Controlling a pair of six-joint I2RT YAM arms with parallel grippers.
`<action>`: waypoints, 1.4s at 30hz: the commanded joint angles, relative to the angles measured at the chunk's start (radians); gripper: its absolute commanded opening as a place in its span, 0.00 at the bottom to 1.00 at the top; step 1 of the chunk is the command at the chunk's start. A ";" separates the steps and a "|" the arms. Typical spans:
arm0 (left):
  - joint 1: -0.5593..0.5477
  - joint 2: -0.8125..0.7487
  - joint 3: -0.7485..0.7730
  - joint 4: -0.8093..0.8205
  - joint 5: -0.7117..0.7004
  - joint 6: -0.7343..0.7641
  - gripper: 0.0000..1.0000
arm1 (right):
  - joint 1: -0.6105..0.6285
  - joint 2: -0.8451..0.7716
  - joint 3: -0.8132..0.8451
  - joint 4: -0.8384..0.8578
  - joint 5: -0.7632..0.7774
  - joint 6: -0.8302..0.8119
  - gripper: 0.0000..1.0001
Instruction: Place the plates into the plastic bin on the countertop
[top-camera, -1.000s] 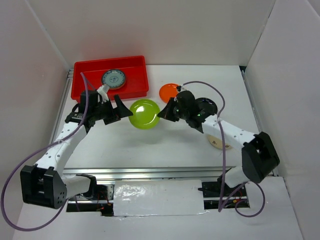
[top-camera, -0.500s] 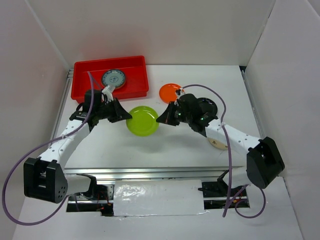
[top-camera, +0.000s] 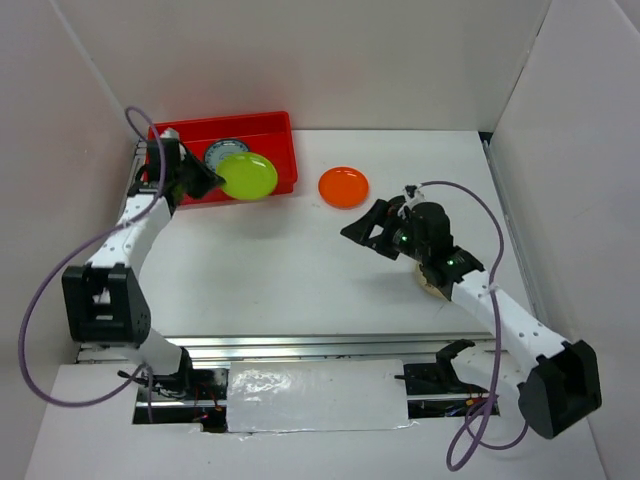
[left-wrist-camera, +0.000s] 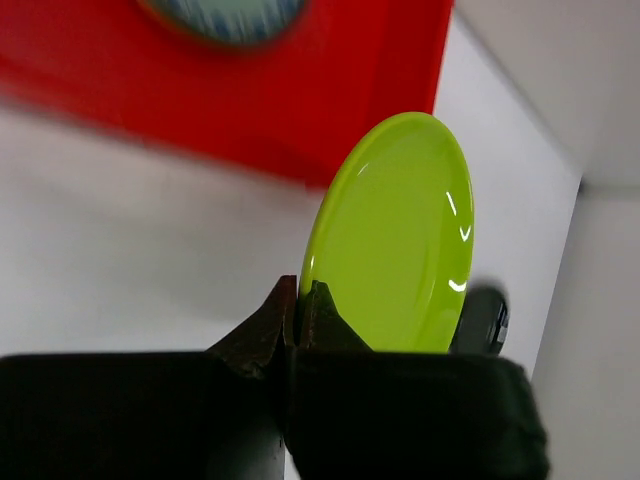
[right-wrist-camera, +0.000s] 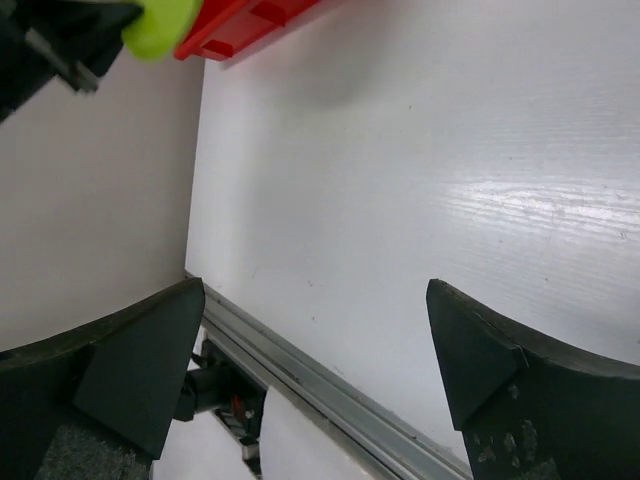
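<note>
Left jaws (left-wrist-camera: 298, 305): pinched narrow on the rim of the lime green plate (left-wrist-camera: 400, 240), one finger on each face. The grip is at the plate's 9 o'clock edge in the top view, and the plate sticks out from the jaws toward 3 o'clock.

Right jaws (right-wrist-camera: 315, 290): spread wide with nothing between them, hanging over bare desk (top-camera: 280, 270) at roughly 4 o'clock from centre.

Plate position: over the near, 5 o'clock part of the red plastic bin (top-camera: 270, 140), crossing its front rim and partly overlapping the blue-grey patterned plate (top-camera: 222, 152) already inside. Cannot tell whether it touches either.

Orientation: a round plate has no real long axis. Its face points mostly up with some tilt, so from above it reads as a slight oval running 9 to 3 o'clock.

Step, as I judge it: carrying the lime plate into the bin, release not yet made.

Next move: shift toward 12 o'clock so the plate clears the rim, level it, lower it and open.

Outside the bin: an orange plate (top-camera: 343, 187) at 1 o'clock on the desk, and a cream plate (top-camera: 432, 287) half hidden under the right arm.
</note>
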 joint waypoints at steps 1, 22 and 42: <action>0.099 0.214 0.148 0.185 -0.098 -0.138 0.00 | -0.026 -0.097 -0.021 -0.065 -0.007 -0.068 1.00; 0.172 0.699 0.743 0.049 -0.021 -0.012 0.99 | -0.171 -0.431 -0.027 -0.300 0.070 -0.103 1.00; -0.223 -0.122 0.089 -0.214 -0.184 0.121 0.99 | -0.557 -0.430 -0.355 -0.526 0.571 0.310 1.00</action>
